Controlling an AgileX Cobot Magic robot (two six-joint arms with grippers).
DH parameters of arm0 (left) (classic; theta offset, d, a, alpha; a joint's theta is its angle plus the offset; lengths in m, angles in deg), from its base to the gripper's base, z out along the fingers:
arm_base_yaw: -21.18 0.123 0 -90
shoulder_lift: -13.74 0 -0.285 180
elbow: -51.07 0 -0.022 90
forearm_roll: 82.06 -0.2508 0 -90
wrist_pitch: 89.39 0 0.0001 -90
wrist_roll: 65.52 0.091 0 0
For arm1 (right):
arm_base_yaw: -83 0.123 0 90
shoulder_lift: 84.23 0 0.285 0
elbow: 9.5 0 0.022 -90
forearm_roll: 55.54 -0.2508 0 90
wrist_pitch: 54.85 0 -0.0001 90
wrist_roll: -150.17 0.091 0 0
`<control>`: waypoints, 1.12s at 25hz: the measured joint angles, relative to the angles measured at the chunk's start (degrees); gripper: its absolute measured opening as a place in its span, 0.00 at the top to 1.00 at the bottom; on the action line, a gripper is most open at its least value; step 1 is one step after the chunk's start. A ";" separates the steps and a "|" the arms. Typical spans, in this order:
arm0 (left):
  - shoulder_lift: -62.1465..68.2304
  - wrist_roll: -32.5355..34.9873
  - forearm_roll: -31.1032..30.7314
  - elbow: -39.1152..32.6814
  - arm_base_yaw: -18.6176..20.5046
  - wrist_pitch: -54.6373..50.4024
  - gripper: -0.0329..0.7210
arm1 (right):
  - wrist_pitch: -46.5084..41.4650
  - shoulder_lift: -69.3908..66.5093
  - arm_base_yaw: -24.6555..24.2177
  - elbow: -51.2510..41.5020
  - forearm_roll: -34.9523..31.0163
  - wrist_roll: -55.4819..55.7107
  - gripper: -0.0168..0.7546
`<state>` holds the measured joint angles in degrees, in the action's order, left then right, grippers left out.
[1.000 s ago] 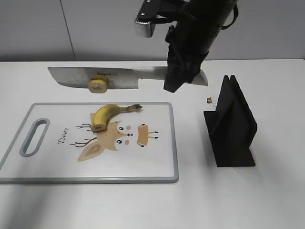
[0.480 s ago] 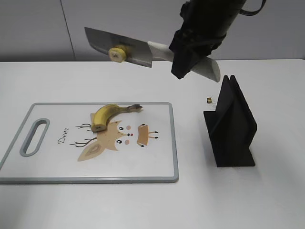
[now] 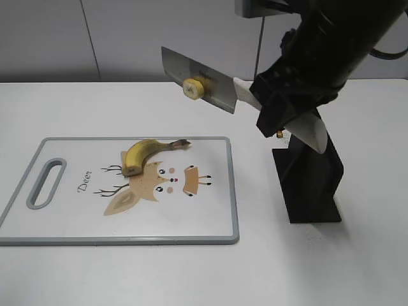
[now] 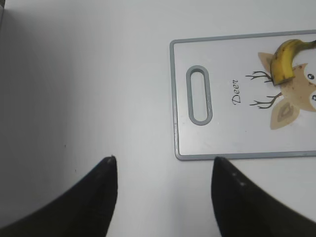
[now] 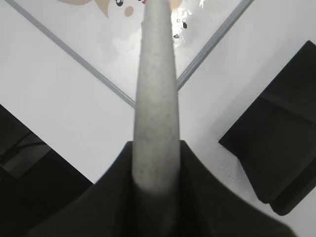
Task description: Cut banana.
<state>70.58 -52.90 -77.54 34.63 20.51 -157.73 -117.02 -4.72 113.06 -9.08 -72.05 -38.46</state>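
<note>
Yellow with brown marks, the banana (image 3: 145,153) lies on the white cutting board (image 3: 210,217), which sits toward the left front of the white table (image 3: 357,268) with its handle slot (image 3: 46,183) nearest the left edge. The banana's long axis runs roughly left to right, parallel to the table's back edge: the thin dark stem (image 3: 180,145) points toward the right edge, and the flat cut end (image 3: 130,171) curves down toward the front edge, lying over the deer print (image 3: 159,185). Up in the air behind the board, the right gripper (image 3: 284,111) is clamped on the pale handle of a knife (image 3: 207,84), its blade reaching toward the left and back, tilted, with a round banana slice (image 3: 192,87) stuck to its flat side. The gripper hangs to the left of the black knife stand (image 3: 309,172) at the right side of the table. In the right wrist view the handle (image 5: 157,98) runs straight out between the dark jaws. The left gripper (image 4: 163,197) hovers over bare table by the left edge, jaws spread wide and holding nothing, just beside the board's handle end (image 4: 199,95).
</note>
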 joint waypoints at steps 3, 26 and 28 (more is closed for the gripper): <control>-6.52 0.00 0.02 -4.42 0.00 1.72 0.18 | 2.89 3.63 0.00 -4.69 0.04 2.33 0.77; -49.05 -0.47 3.20 -30.12 -0.64 4.31 0.19 | 5.93 23.32 0.00 -18.12 16.00 32.99 0.77; -49.35 -0.50 3.55 -30.84 -2.22 5.89 0.19 | 5.93 24.26 0.00 -18.96 16.51 34.56 0.77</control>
<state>21.22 -53.40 -73.99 3.78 18.30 -151.84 -111.09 19.54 113.06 -28.04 -55.54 -3.90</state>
